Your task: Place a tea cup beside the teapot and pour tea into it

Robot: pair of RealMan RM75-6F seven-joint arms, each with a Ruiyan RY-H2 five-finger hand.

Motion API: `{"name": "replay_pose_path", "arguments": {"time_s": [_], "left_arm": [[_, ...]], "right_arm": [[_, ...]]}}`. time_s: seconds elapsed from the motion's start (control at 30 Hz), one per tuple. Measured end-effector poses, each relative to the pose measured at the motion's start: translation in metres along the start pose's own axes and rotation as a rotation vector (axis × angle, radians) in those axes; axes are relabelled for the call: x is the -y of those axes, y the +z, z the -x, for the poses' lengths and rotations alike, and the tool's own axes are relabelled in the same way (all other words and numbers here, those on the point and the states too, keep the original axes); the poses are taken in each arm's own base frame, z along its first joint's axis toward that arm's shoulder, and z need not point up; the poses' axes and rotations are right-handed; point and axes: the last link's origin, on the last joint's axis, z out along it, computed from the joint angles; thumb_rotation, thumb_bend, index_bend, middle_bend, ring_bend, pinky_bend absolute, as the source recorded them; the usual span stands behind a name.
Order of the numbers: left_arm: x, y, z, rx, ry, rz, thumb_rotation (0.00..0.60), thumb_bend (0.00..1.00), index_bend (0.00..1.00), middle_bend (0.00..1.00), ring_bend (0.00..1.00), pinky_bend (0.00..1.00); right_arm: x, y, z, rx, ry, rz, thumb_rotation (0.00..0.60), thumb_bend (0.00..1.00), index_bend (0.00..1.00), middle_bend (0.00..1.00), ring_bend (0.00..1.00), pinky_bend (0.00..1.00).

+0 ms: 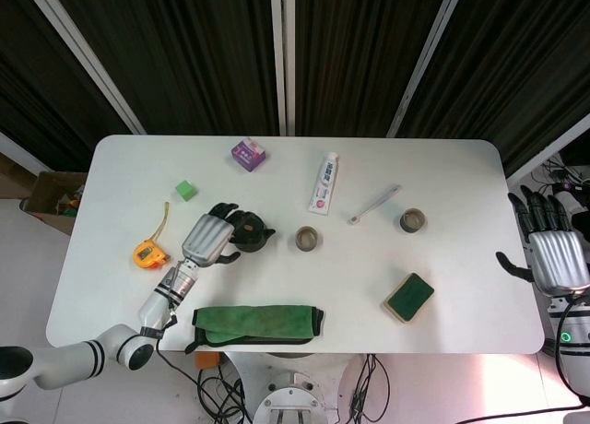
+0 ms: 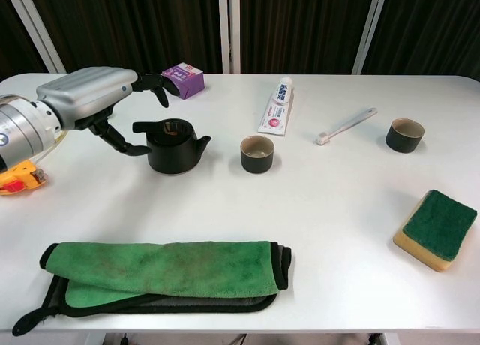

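Note:
The black teapot (image 1: pixel 249 232) (image 2: pixel 174 146) stands left of the table's middle, its handle pointing left. A dark tea cup (image 1: pixel 307 239) (image 2: pixel 257 154) sits just to its right, a small gap between them. A second cup (image 1: pixel 412 220) (image 2: pixel 405 135) stands far right. My left hand (image 1: pixel 210 240) (image 2: pixel 90 97) hovers at the teapot's handle side, fingers spread above the lid edge and thumb low beside the handle, holding nothing. Off the table's right edge, my right hand (image 1: pixel 553 258) is open and empty, seen only in the head view.
A folded green cloth (image 2: pixel 165 274) lies along the front edge and a green-yellow sponge (image 2: pixel 435 229) at front right. Toothpaste (image 2: pixel 277 105), a toothbrush (image 2: pixel 345 126) and a purple box (image 2: pixel 183 79) lie at the back. A green cube (image 1: pixel 186 190) and an orange tape measure (image 2: pixel 16 174) are at left.

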Motion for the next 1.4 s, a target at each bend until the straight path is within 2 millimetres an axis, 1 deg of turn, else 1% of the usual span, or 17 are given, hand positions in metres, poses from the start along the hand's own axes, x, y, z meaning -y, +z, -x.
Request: {"name": "replay_pose_path", "arguments": {"time_s": [0.3, 0.6, 0.8, 1.03, 1.2, 1.4], "left_arm": [[0.005, 0.012, -0.006, 0.003, 0.006, -0.038, 0.6, 0.19, 0.2, 0.27, 0.17, 0.19], [0.008, 0.023, -0.025, 0.023, 0.007, -0.021, 0.6, 0.19, 0.21, 0.27, 0.17, 0.19], [0.006, 0.036, -0.032, 0.069, -0.012, -0.015, 0.6, 0.19, 0.21, 0.27, 0.17, 0.2], [0.009, 0.057, -0.042, 0.092, -0.047, -0.035, 0.6, 0.19, 0.21, 0.27, 0.17, 0.2], [0.01, 0.066, -0.049, 0.113, -0.052, -0.036, 0.6, 0.19, 0.21, 0.27, 0.17, 0.2], [0.013, 0.076, -0.053, 0.181, -0.077, -0.043, 0.6, 0.19, 0.21, 0.27, 0.17, 0.2]], "right_arm": [[0.004, 0.004, -0.004, -0.01, -0.004, -0.014, 0.6, 0.18, 0.0, 0.0, 0.0, 0.0], [-0.003, 0.008, 0.001, 0.007, 0.006, 0.015, 0.6, 0.18, 0.0, 0.0, 0.0, 0.0], [0.001, 0.01, 0.003, 0.008, -0.004, 0.002, 0.6, 0.18, 0.0, 0.0, 0.0, 0.0], [0.004, 0.012, -0.001, -0.005, -0.014, -0.005, 0.6, 0.18, 0.0, 0.0, 0.0, 0.0], [0.005, 0.013, 0.001, 0.002, -0.023, -0.005, 0.6, 0.18, 0.0, 0.0, 0.0, 0.0], [0.006, 0.015, 0.006, 0.015, -0.028, -0.006, 0.6, 0.18, 0.0, 0.0, 0.0, 0.0]]}}
